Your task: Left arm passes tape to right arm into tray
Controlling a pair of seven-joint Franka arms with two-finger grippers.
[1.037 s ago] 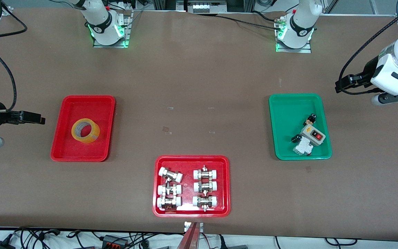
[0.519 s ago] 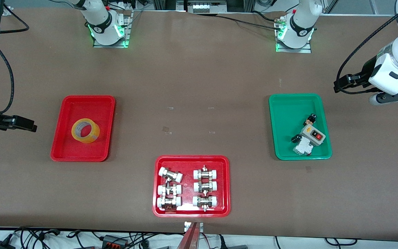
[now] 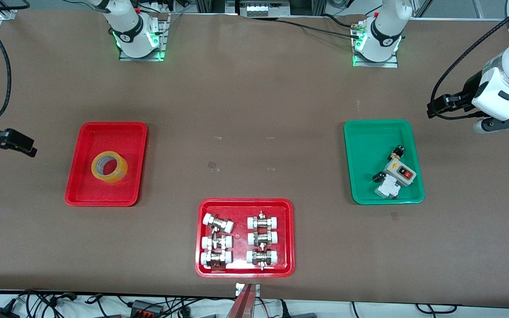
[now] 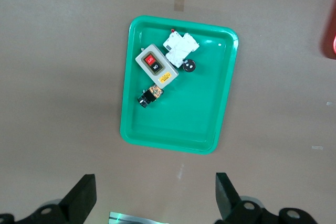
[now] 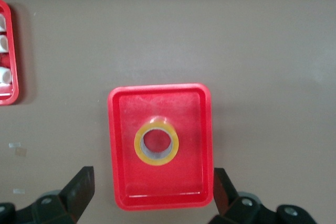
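Note:
The tape (image 3: 109,167), a yellow translucent ring, lies flat in the red tray (image 3: 104,126) toward the right arm's end of the table. In the right wrist view the tape (image 5: 156,142) sits mid-tray (image 5: 119,182). My right gripper (image 3: 27,149) hangs over bare table beside that tray, out toward the table's end. It is open and empty, its fingers (image 5: 83,181) spread wide around the right gripper's centre (image 5: 152,176). My left gripper (image 3: 434,109) hovers over the table near the green tray's corner. The left gripper (image 4: 155,183) is also open, holding nothing.
A green tray (image 3: 369,132) with a grey switch box (image 3: 399,171) and small parts sits toward the left arm's end. Nearer the front camera, a second red tray (image 3: 245,202) holds several white-capped metal fittings. In the left wrist view the green tray (image 4: 210,129) lies below.
My right gripper has drawn back from the red tray toward the table's end. The left arm shifted slightly, then held. The tape has not moved.

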